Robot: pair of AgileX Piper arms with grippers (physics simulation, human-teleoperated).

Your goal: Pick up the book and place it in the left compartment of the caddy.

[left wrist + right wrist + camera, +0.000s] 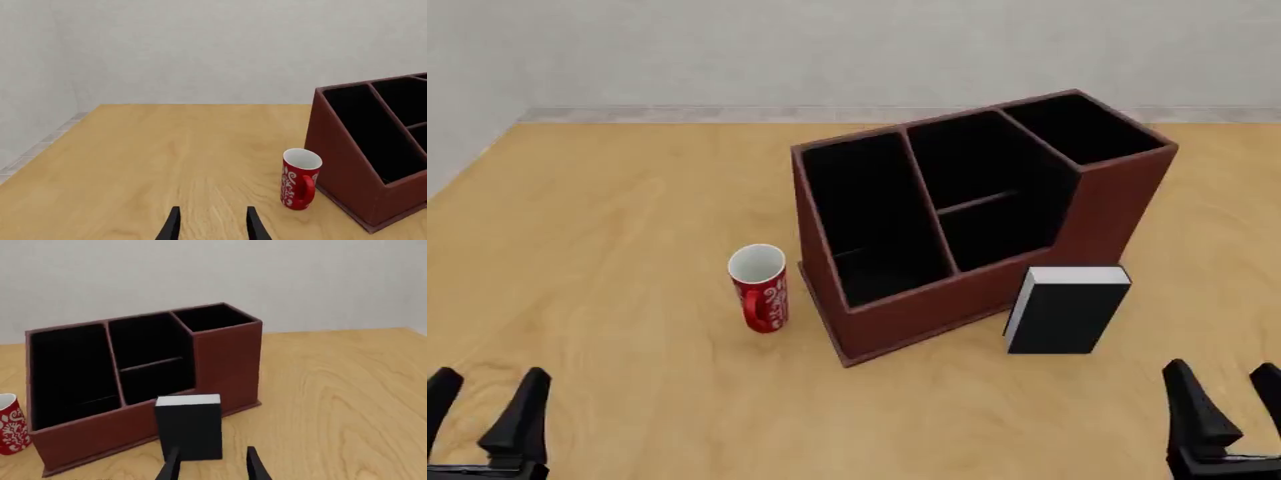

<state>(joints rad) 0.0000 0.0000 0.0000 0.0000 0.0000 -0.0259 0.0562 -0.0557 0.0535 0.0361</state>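
- Count: one book (1066, 310), one caddy (1121, 205), one mug (759, 289), two grippers.
- Caddy: reddish-brown, black inside, set at an angle on the wooden table (614, 230). Four sections counted: the left compartment (868, 215) running the full depth, two shorter middle sections, one tall end section.
- Book: black cover, white page edges up, standing upright on the table just beside the caddy's near right corner. Contact with the caddy wall cannot be told.
- Mug: red and white, upright, near the caddy's left side, apart from it.
- Right gripper (1230, 405): fingers apart, holding nothing, at the near right table edge. Book lies ahead of it and to its left, apart; the right wrist view has the book (189, 426) straight ahead.
- Left gripper (483, 405): fingers apart, holding nothing, near left corner, well apart from the book.
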